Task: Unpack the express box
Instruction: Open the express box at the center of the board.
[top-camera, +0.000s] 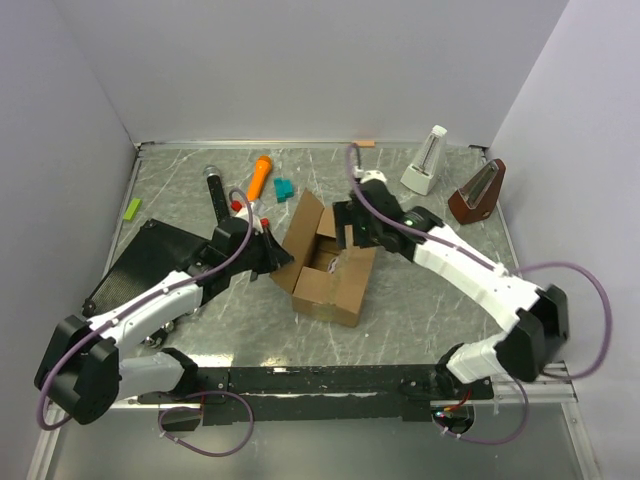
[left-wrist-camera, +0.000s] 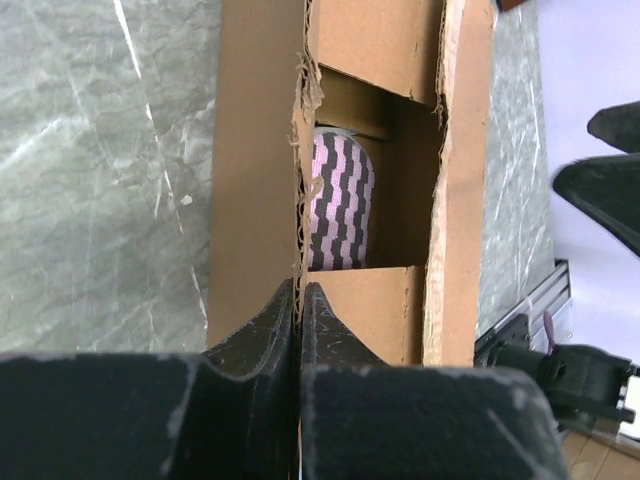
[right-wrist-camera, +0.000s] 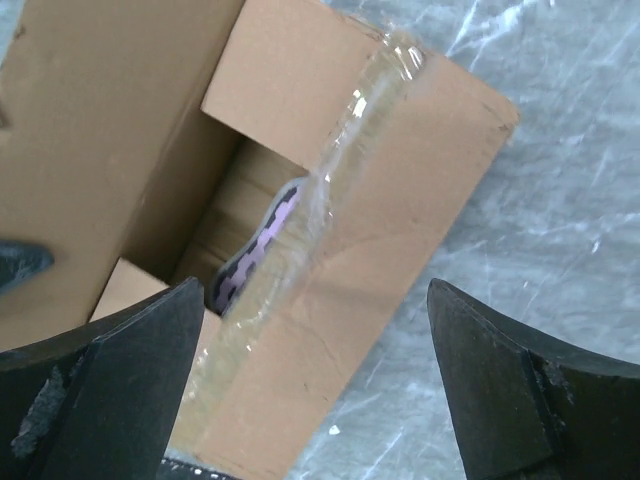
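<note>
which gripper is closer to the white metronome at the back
Right. The right gripper hangs open over the side of the express box facing the white metronome; the left gripper pinches the opposite flap.

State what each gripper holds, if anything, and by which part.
The left gripper pinches the express box by a top flap's torn edge; the right gripper, open above it, holds nothing.

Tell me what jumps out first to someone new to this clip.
The express box mid-table, flaps partly open, with a purple-and-black zigzag item showing inside. The left gripper is pinched shut on a torn flap edge, while the right gripper hangs wide open over the taped seam.
</note>
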